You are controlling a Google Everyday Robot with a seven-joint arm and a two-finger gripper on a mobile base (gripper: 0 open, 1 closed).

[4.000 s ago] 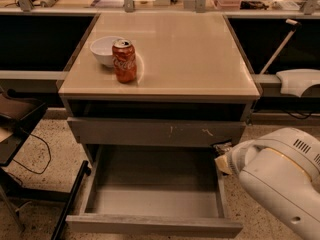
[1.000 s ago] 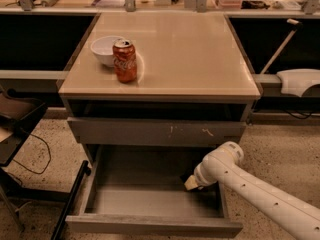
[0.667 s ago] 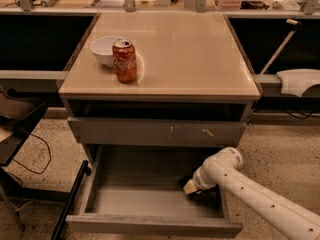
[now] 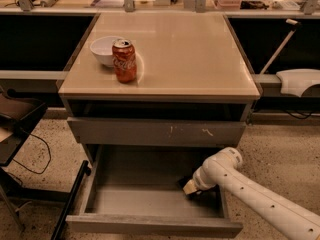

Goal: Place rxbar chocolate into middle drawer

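Note:
The middle drawer [image 4: 150, 226] is pulled out below the table top, and its smooth grey floor shows. My gripper [image 4: 191, 187] is at the end of the white arm [image 4: 250, 194], which reaches in from the lower right. The gripper is low inside the drawer, near its right side. A small dark shape [image 4: 183, 181] sits against the gripper's tip. It could be the rxbar chocolate, but I cannot tell for sure, and I see the bar nowhere else.
A red cola can [image 4: 124, 60] and a white bowl [image 4: 104, 49] stand on the beige table top [image 4: 190, 49] at the left. The scratched grey drawer front [image 4: 155, 132] above is closed. A dark chair [image 4: 20, 119] and a cable are on the left floor.
The arm has come from outside the drawer's right side to inside it. Over the last second the gripper has hardly moved. The can and bowl have not moved.

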